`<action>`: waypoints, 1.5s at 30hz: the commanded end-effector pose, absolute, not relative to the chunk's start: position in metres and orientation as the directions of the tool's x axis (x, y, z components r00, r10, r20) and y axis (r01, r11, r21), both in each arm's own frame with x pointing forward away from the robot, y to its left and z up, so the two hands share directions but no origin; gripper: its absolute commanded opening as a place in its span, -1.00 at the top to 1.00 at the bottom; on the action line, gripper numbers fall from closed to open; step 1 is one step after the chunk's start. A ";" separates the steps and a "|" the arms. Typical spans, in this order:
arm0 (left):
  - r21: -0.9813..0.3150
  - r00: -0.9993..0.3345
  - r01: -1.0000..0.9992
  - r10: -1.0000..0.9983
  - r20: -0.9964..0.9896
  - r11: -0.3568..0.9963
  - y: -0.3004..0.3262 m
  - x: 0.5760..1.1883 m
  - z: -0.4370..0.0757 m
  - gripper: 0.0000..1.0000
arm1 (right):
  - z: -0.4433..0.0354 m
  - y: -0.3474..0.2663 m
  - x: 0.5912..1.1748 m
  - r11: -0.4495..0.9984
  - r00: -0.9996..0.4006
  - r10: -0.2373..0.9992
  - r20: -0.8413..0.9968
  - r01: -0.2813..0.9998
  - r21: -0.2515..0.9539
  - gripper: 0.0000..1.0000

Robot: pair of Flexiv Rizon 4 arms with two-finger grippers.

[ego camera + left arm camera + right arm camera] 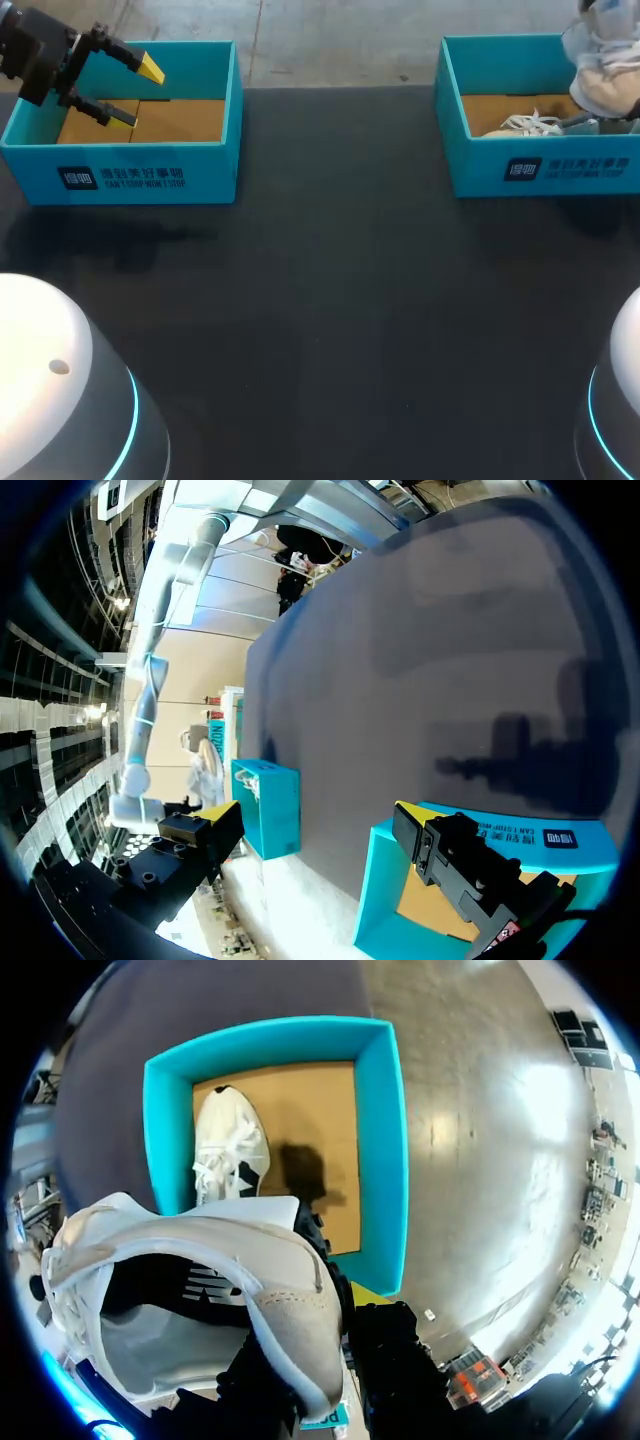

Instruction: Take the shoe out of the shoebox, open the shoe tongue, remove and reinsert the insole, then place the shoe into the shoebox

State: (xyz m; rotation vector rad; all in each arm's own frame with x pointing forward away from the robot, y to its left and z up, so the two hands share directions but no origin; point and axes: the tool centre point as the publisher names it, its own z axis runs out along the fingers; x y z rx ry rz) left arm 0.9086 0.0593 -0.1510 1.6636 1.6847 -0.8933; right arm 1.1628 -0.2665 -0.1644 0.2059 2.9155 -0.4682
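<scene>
Holding the shoe (250,1290) by its heel, the right fingers (395,1360) clamp it above the shoebox (385,1150), probably freeing it for tongue work; a second shoe (230,1150) lies beneath; the left fingers (150,68) hang spread open over the other box (150,175), likely in reserve.

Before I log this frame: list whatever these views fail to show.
- Head view: the lifted shoe and the right shoebox are cut by the picture's edge; the right gripper holding the shoe is out of frame there.
- Right wrist view: shadow inside the lifted shoe hides whether the insole is in.
- Same view: the lifted shoe covers part of the second shoe.
</scene>
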 end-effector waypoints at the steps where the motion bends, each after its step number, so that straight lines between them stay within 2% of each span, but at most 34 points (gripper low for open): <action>1: -0.049 -0.032 0.999 0.596 -0.803 -0.011 0.059 0.908 -0.151 -1.00 | -0.170 -0.279 1.178 0.938 -0.972 0.156 -0.175 0.201 -0.283 1.00; 4: -0.049 -0.032 0.999 0.596 -0.803 -0.011 0.059 0.908 -0.151 -1.00 | -0.177 -0.287 1.180 0.913 -0.953 0.247 -0.175 0.290 -0.288 1.00; 9: -0.049 -0.032 0.999 0.596 -0.803 -0.011 0.059 0.908 -0.151 -1.00 | -0.185 -0.302 1.175 0.782 -0.825 0.528 -0.203 0.565 -0.262 1.00; 17: -0.049 -0.032 0.999 0.596 -0.803 -0.011 0.059 0.908 -0.151 -1.00 | -0.184 -0.307 1.162 0.647 -0.683 0.688 -0.248 0.731 -0.217 1.00; 22: -0.049 -0.032 0.999 0.596 -0.803 -0.011 0.059 0.908 -0.151 -1.00 | -0.184 -0.316 1.156 0.492 -0.528 0.797 -0.292 0.849 -0.194 1.00; 33: -0.049 -0.032 0.999 0.596 -0.803 -0.011 0.059 0.908 -0.151 -1.00 | -0.189 -0.321 1.144 0.190 -0.216 0.900 -0.378 0.976 -0.105 1.00; 36: -0.049 -0.032 0.999 0.596 -0.803 -0.011 0.059 0.908 -0.151 -1.00 | -0.190 -0.322 1.144 0.145 -0.179 0.910 -0.374 0.983 -0.116 1.00; 45: -0.049 -0.032 0.999 0.596 -0.803 -0.011 0.059 0.908 -0.151 -1.00 | -0.191 -0.323 1.144 0.145 -0.180 0.913 -0.367 0.982 -0.122 1.00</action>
